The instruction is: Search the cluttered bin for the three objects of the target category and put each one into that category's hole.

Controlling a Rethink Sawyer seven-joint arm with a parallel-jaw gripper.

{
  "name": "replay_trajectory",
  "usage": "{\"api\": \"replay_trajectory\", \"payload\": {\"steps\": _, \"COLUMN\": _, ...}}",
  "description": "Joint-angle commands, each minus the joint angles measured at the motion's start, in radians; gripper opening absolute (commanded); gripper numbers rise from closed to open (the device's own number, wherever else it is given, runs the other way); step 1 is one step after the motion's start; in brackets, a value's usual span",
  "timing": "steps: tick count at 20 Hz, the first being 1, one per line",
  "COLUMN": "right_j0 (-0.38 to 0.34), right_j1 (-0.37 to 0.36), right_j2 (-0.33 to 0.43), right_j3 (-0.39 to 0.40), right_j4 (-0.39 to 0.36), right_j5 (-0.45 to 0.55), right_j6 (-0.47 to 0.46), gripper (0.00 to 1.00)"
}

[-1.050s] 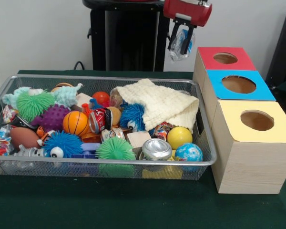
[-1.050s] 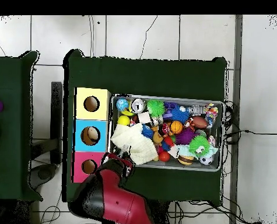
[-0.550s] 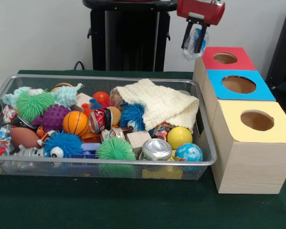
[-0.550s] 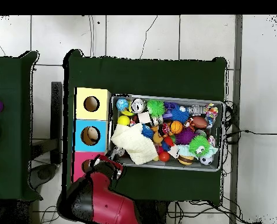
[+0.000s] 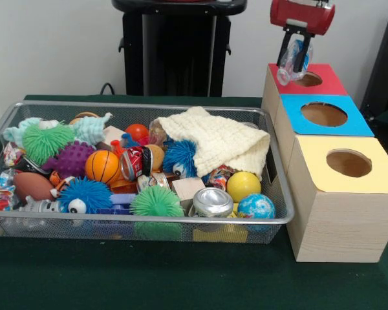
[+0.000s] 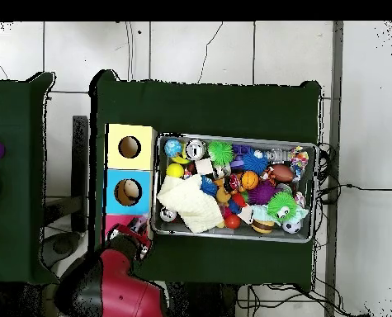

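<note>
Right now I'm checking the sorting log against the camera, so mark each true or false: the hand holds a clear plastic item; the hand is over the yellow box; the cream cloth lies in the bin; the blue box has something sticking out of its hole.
1. The hand holds a clear plastic item: true.
2. The hand is over the yellow box: false, it hangs by the red box.
3. The cream cloth lies in the bin: true.
4. The blue box has something sticking out of its hole: false, nothing sticks out.
</note>
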Motion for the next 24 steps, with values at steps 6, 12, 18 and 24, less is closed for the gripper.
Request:
{"api": "replay_trajectory", "payload": {"steps": 6, "right_j0": -0.052, "right_j1": 0.075, "right_j2": 0.104, "right_j3": -0.001, "right_j4": 0.062, "right_j5": -0.017, "right_j6": 0.268, "gripper": 0.00}}
{"api": "replay_trajectory", "payload": {"steps": 12, "right_j0": -0.035, "right_j1": 0.096, "right_j2": 0.107, "right_j3": -0.014, "right_j4": 0.083, "right_j5": -0.027, "right_j6": 0.282, "gripper": 0.00}}
{"api": "replay_trajectory", "payload": {"steps": 18, "right_j0": 0.042, "right_j1": 0.118, "right_j2": 0.058, "right_j3": -0.058, "right_j4": 0.154, "right_j5": 0.030, "right_j6": 0.289, "gripper": 0.00}}
{"api": "replay_trajectory", "payload": {"steps": 24, "right_j0": 0.095, "right_j1": 0.161, "right_j2": 0.035, "right_j3": -0.110, "right_j4": 0.233, "right_j5": 0.069, "right_j6": 0.291, "gripper": 0.00}}
